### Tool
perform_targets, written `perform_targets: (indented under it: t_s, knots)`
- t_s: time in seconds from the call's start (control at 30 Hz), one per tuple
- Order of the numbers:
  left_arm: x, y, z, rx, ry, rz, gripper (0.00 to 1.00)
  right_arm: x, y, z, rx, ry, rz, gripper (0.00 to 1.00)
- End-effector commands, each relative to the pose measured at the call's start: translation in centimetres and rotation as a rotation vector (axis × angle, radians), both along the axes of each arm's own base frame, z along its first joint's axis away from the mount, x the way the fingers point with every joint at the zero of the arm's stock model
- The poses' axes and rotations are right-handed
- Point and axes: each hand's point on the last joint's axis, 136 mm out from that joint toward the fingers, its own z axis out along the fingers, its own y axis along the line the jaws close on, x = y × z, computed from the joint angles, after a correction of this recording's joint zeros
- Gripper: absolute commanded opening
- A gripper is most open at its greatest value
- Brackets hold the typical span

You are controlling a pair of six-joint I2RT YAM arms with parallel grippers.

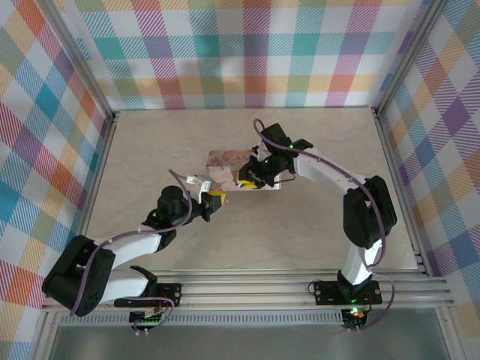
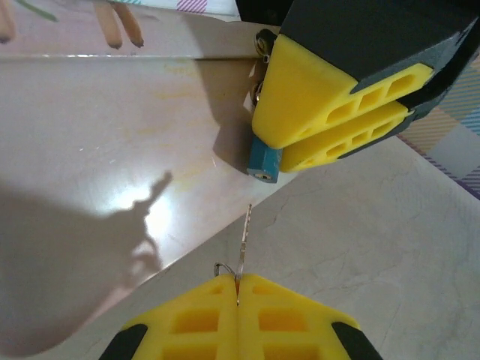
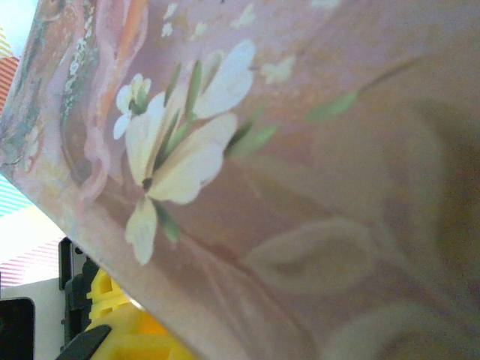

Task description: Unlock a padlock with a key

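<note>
beside glossy pink tin (image 2: 112, 112), tiny boxy blue padlock (image 2: 264, 163), thin metal key (image 2: 244, 244)

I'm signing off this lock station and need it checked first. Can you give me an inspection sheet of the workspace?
Surface: beige marbled table.
Job's things: blue padlock at the tin's edge; key pointing toward it, not touching.
Clutter: pink illustrated tin on the table.
Hands: left hand shut on the key; right hand shut on the padlock.
Cables: purple cables along both arms.
Surroundings: plaid walls, metal frame.
</note>
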Motion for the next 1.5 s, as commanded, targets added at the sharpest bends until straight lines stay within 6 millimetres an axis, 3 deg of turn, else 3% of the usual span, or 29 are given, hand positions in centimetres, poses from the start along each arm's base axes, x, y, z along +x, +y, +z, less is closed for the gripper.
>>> perform_targets:
  t_s: [0.0,0.77,1.47]
  knots:
    - [0.4,-1.6,2.2,-0.044,-0.069,-0.05,0.0,0.4,1.0,3.5,0.103,-0.043,0.017,0.0]
    - [1.5,-2.9,1.2,-0.059,-0.02,-0.058,0.0,0.5,1.2,3.3,0.134,-0.044,0.003,0.0]
    - [1.8,-2.9,2.1,-0.087,-0.035,-0.039,0.0,0.2,1.2,3.2,0.147,-0.027,0.008,0.0]
